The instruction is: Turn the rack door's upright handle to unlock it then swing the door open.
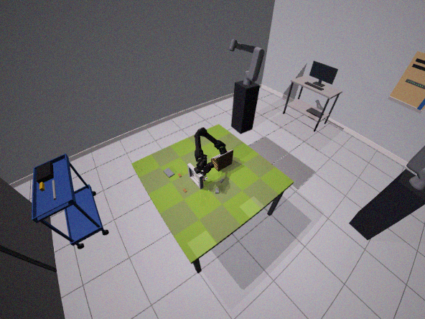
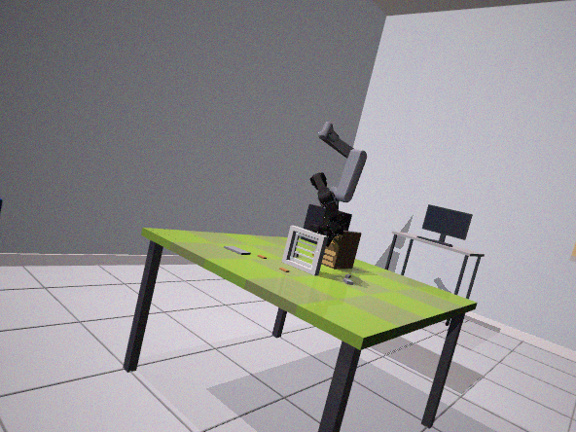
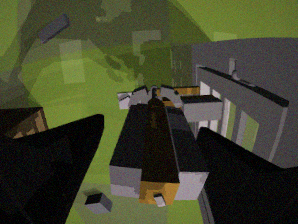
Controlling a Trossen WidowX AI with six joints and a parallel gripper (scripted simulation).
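The white rack frame (image 1: 200,184) (image 2: 288,248) stands upright on the green table (image 1: 230,218) (image 2: 311,287). The slatted door (image 3: 243,125) shows at the right in the wrist view, close to the frame; its exact angle is hard to tell. My gripper (image 3: 152,128) is open beside the door, on the side toward the brown box. White and orange parts, seemingly the handle (image 3: 186,91), lie across the view at and behind my fingertips. They look turned away from upright. Nothing appears squeezed; whether a finger touches the handle is hidden.
The brown box (image 1: 224,160) (image 2: 346,250) (image 3: 25,120) stands close beside the arm. Small grey blocks (image 1: 217,190) (image 2: 348,280) (image 3: 99,202) lie near the frame. A flat grey slab (image 1: 169,172) (image 2: 236,250) and orange pieces (image 1: 184,190) (image 2: 284,270) lie on its other side.
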